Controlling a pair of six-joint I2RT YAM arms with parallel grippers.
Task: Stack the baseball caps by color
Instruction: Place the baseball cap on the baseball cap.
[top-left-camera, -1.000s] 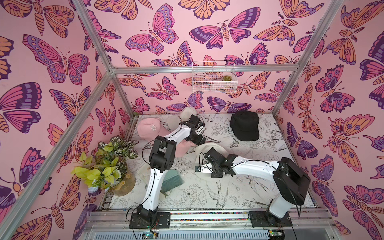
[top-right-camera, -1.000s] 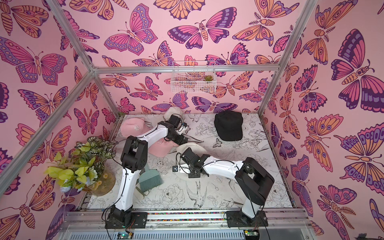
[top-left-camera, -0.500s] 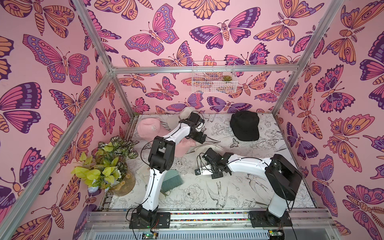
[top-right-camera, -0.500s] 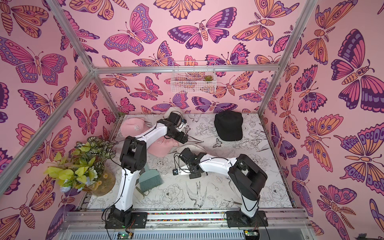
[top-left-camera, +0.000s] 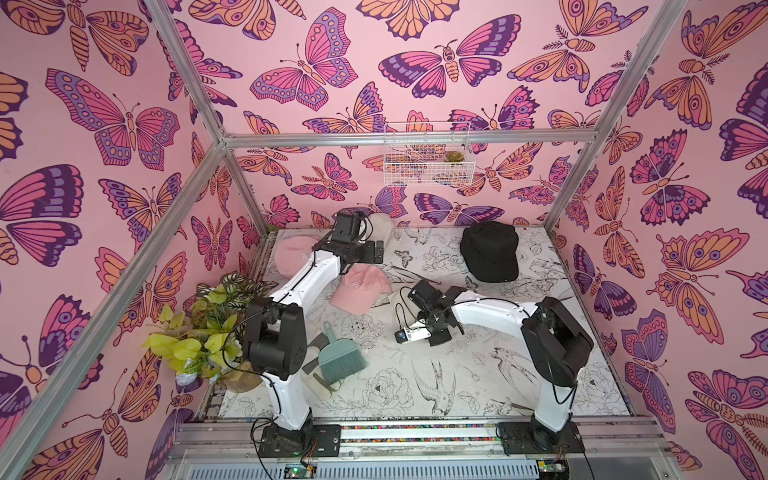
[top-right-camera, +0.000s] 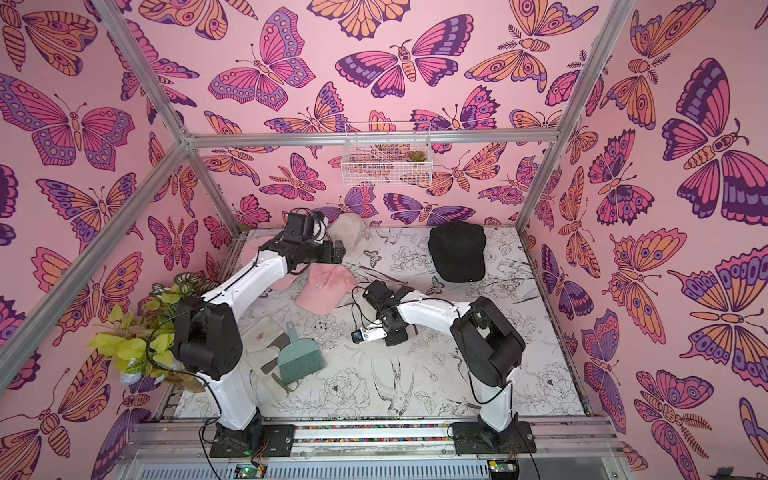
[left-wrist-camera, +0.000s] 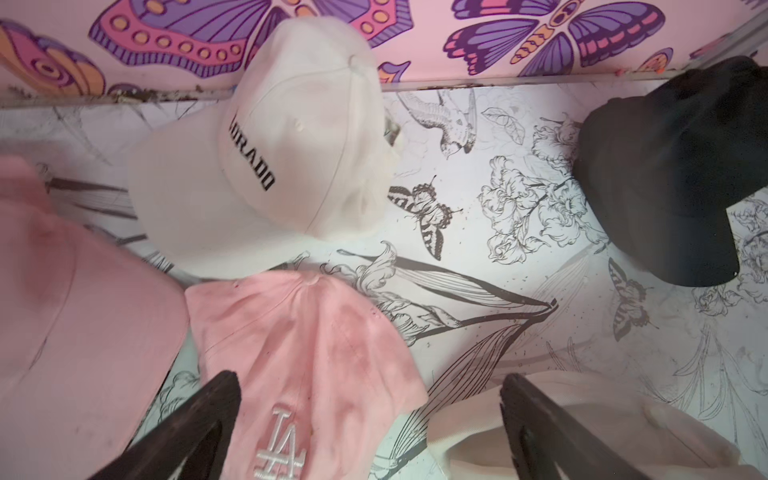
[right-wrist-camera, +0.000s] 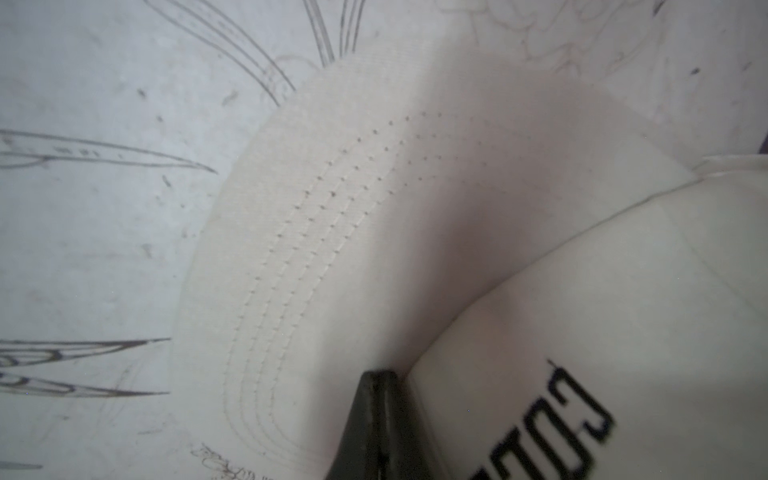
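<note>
- Near the left arm's base on the flower-printed desk (top-left-camera: 478, 374), a teal brush (top-left-camera: 341, 361) (top-right-camera: 299, 361) lies flat with its handle toward the back wall.
- Just beyond the brush's handle rests the LA pink cap (top-left-camera: 359, 291) (top-right-camera: 324, 289) (left-wrist-camera: 316, 345), crown up, with its white monogram showing and its brim on the brush's side.
- Farther behind the brush, the left gripper (top-left-camera: 373, 250) (left-wrist-camera: 368, 378) hangs over the desk with its jaws spread wide and nothing between them. Its wrist view looks down past both fingers (left-wrist-camera: 199, 419) onto the LA pink cap.
- Farthest behind the brush, the rear cream cap (top-left-camera: 382, 226) (top-right-camera: 349, 237) (left-wrist-camera: 282, 145) sits against the back wall, its black lettering partly readable.
- Left of that cap, the plain pink cap (top-left-camera: 291, 255) (left-wrist-camera: 75, 324) lies partly behind the left arm.
- Right of the brush, the right gripper (right-wrist-camera: 376, 386) is pinched together where brim meets crown on the held cream cap (top-left-camera: 397, 296) (right-wrist-camera: 374, 232), which lies just beside the LA pink cap.
- Well apart from the brush, at the back right corner, sits the black cap (top-left-camera: 490, 251) (top-right-camera: 457, 251) (left-wrist-camera: 665, 174). Whether more than 1 lies in that dark heap cannot be told.
</note>
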